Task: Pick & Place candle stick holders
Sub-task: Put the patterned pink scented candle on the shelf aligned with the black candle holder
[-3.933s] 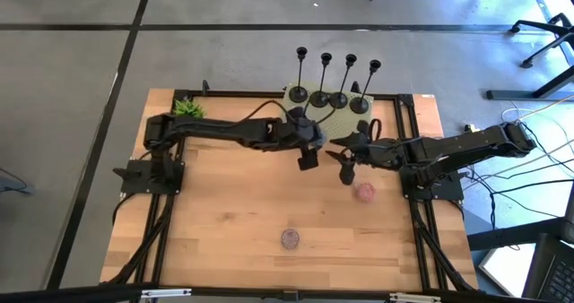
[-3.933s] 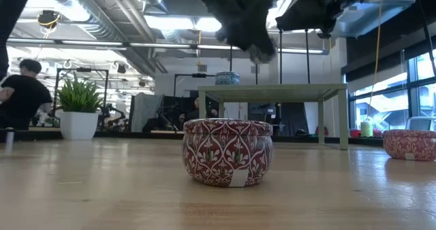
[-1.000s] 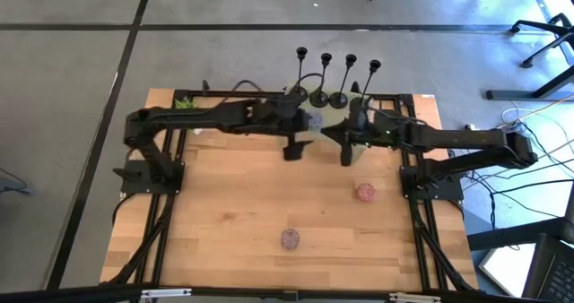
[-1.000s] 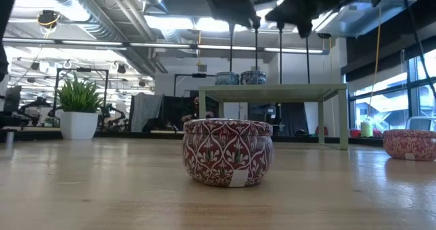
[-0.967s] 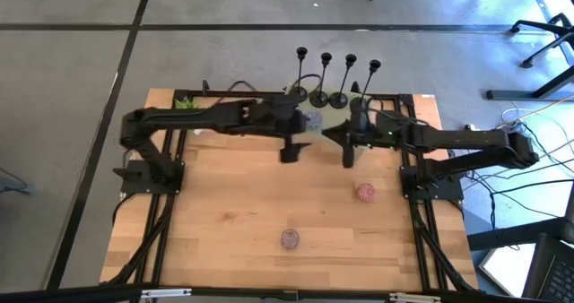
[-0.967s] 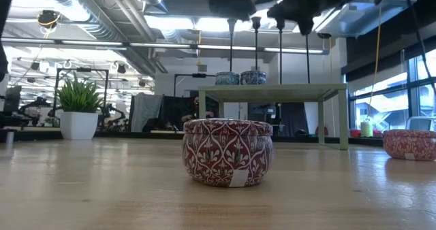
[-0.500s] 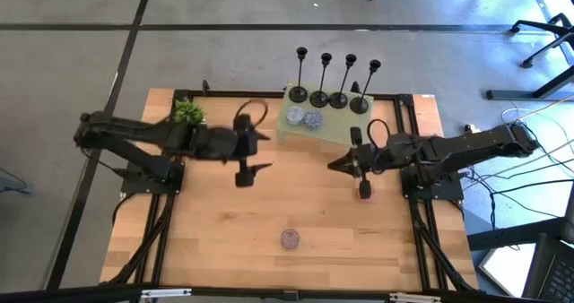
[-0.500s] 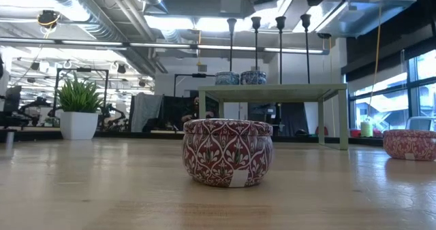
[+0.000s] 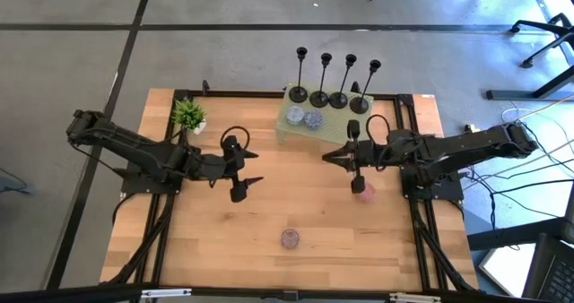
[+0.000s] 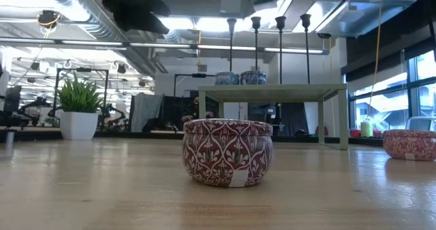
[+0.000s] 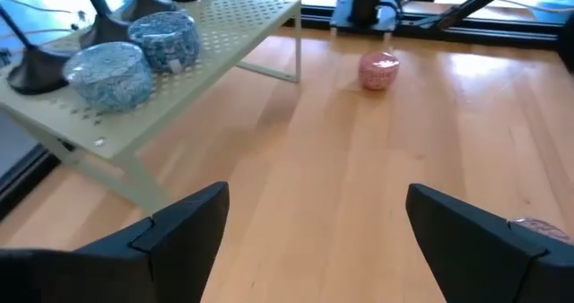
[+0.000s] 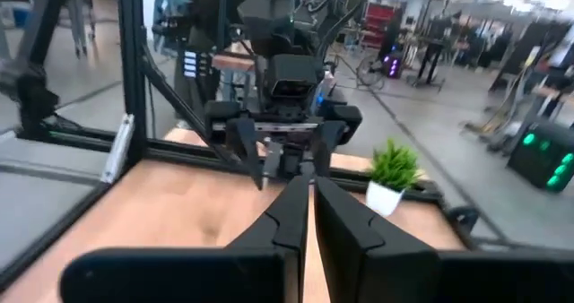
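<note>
Four slim black candle stick holders stand in a row by their round bases on the far edge of a green perforated shelf at the table's far middle. They also show in the low view. My left gripper is open and empty over the table, left of and nearer than the shelf; its fingers stand wide apart in the left wrist view. My right gripper is shut and empty, just in front of the shelf's near right part; it also shows in the right wrist view.
Two blue patterned tins sit on the shelf in front of the holders. One red patterned tin sits near the table's front middle, another under the right arm. A small potted plant stands at the far left.
Both grippers have drawn back from the shelf. My left gripper has gone toward the table's left and near edge. My right gripper has gone a little toward the near edge. The four holders stand where they stood on the shelf.
</note>
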`<state>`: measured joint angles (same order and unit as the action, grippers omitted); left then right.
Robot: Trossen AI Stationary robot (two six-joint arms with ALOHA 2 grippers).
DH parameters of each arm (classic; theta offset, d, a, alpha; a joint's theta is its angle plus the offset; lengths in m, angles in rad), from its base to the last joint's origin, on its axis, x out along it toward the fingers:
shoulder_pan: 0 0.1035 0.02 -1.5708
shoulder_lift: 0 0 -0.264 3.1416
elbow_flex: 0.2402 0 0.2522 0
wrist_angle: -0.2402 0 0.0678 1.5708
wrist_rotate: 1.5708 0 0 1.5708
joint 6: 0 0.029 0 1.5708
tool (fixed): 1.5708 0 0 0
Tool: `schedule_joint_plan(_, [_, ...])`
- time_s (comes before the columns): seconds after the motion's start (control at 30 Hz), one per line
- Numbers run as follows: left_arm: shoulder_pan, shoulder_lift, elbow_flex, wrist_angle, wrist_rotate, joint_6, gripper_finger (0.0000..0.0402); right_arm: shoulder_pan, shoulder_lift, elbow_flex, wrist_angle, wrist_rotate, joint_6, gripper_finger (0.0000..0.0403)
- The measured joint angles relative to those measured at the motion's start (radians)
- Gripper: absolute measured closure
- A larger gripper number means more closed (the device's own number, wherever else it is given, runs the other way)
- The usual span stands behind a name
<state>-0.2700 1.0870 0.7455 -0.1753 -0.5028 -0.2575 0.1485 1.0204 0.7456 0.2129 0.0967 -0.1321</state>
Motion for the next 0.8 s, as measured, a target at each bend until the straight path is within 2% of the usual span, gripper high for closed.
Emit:
schedule_joint_plan(0.27, [-0.003, 0.000, -0.001, 0.047, -0.024, 0.081, 0.0064, -0.021, 0.056, 0.000, 0.210, 0.005, -0.015, 0.0375])
schedule_joint_plan(0.57, [-0.003, 0.000, -0.001, 0.119, -0.054, 0.210, 0.0064, -0.024, 0.060, 0.000, 0.123, 0.004, -0.015, 0.0359])
schedule_joint_plan(0.8, [-0.003, 0.000, -0.001, 0.174, -0.052, 0.286, 0.0064, -0.030, 0.060, 0.000, 0.079, -0.003, -0.018, 0.0302])
